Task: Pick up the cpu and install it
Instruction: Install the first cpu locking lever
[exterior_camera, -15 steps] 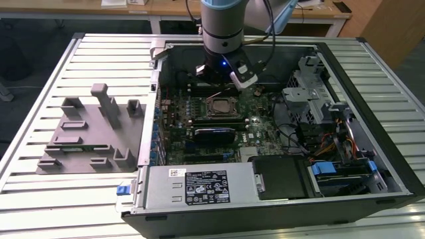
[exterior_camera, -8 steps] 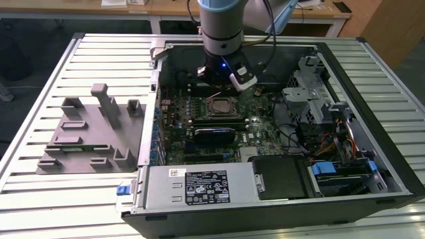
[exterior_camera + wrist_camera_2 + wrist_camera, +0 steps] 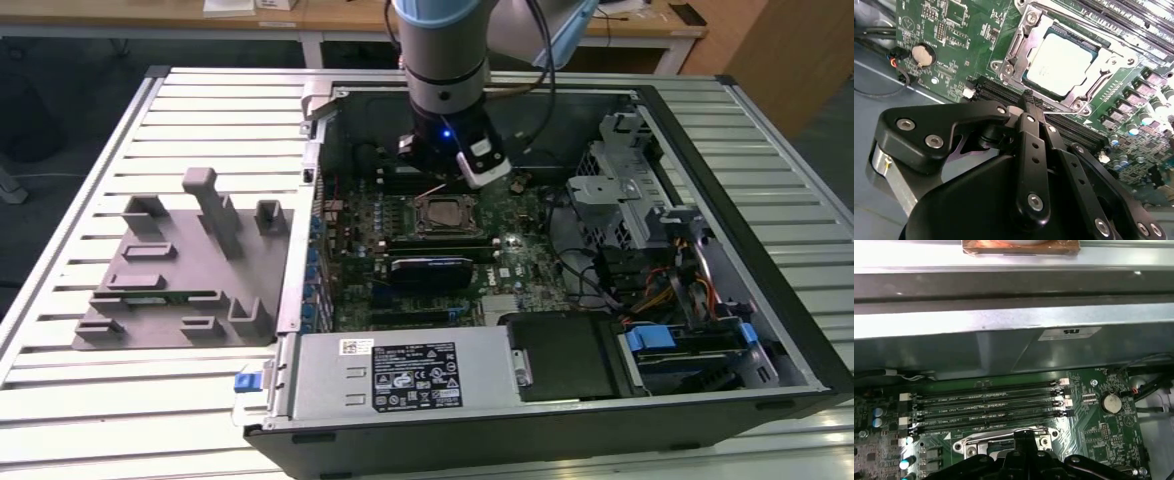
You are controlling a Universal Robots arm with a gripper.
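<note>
The cpu (image 3: 1059,65), a silvery square plate with a thin border, lies flat inside the motherboard socket (image 3: 1013,50), whose metal frame stands around it. In the exterior view the cpu (image 3: 441,213) sits in the middle of the board, just in front of my gripper (image 3: 434,178). My gripper (image 3: 1029,98) hovers beside the socket's edge, over the memory slots, with its black fingers (image 3: 1026,131) pressed together and nothing between them. A thin metal lever (image 3: 1066,114) runs past the fingertips. The first wrist view shows the gripper (image 3: 1024,434) above the socket frame (image 3: 971,444).
The open computer case (image 3: 747,260) lies on a slatted metal table (image 3: 80,400). A grey plastic fixture tray (image 3: 174,270) rests at the exterior view's left. The power supply (image 3: 400,375), drive cage (image 3: 621,195) and cables (image 3: 667,290) crowd the case. Memory slots (image 3: 989,405) border the socket.
</note>
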